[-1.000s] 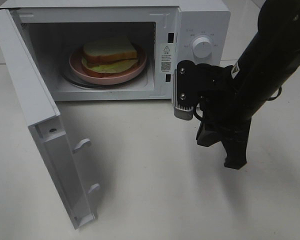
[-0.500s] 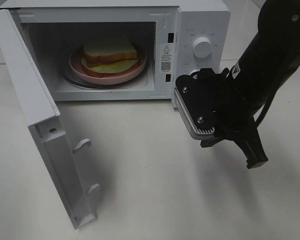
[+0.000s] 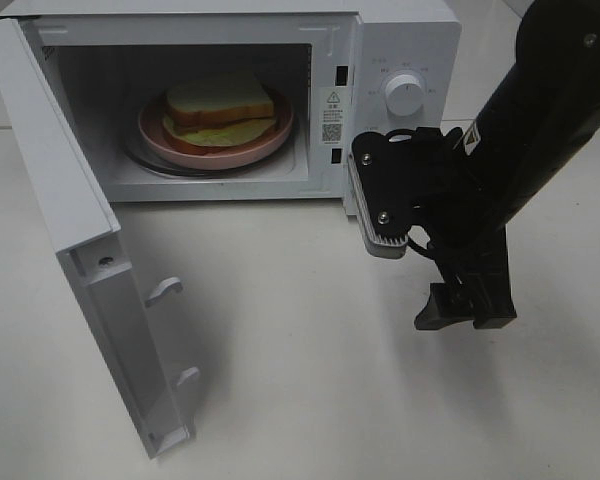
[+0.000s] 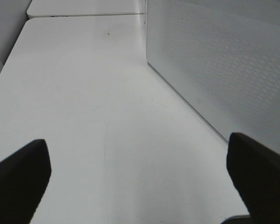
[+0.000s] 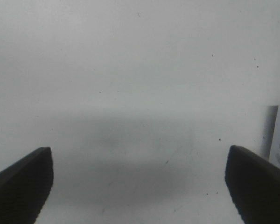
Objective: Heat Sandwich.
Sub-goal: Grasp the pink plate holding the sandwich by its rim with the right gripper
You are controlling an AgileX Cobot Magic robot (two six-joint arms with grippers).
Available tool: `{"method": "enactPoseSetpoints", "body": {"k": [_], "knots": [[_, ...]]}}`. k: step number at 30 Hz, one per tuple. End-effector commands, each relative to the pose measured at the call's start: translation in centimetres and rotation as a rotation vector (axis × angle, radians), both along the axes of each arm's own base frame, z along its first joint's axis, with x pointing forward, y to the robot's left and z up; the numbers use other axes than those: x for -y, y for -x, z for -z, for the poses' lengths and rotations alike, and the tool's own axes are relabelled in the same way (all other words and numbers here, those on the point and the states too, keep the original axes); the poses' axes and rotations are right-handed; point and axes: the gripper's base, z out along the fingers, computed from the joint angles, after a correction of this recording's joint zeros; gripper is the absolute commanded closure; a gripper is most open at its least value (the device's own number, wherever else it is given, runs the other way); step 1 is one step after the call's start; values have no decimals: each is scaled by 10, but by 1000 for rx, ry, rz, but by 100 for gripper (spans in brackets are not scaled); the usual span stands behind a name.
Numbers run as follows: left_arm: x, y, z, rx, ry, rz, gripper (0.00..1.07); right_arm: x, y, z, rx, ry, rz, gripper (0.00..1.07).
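The sandwich (image 3: 220, 108), white bread with yellow-green lettuce, lies on a round pink plate (image 3: 272, 143) inside the open white microwave (image 3: 400, 30). My right gripper (image 3: 465, 310) hangs in front of the microwave's control panel, pointing down at the table, well clear of the sandwich. In the right wrist view the right gripper (image 5: 140, 150) is open, with only bare table between its dark fingers (image 5: 25, 179). The left gripper (image 4: 137, 142) is also open and empty over the table, beside a white dotted panel (image 4: 224, 60). It is outside the exterior high view.
The microwave door (image 3: 80, 230) stands swung out to the left, reaching toward the table's front edge. A round dial (image 3: 405, 95) sits on the control panel just above the right arm. White tabletop (image 3: 300, 380) spreads in front of the microwave.
The right gripper has stayed open. Its wrist swung and turned in front of the control panel. The sandwich, plate and door have not moved.
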Motion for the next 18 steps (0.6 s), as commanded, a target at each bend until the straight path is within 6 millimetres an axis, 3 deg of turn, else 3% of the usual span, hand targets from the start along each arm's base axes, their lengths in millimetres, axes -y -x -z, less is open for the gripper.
{"method": "enactPoseSetpoints", "body": {"k": [1,18], "knots": [[0,2,0,25,2,-3,10,4,-3,-5,44,46,0,10],[0,2,0,25,2,-3,10,-12,-28,-33,180,64,-54,14]]}}
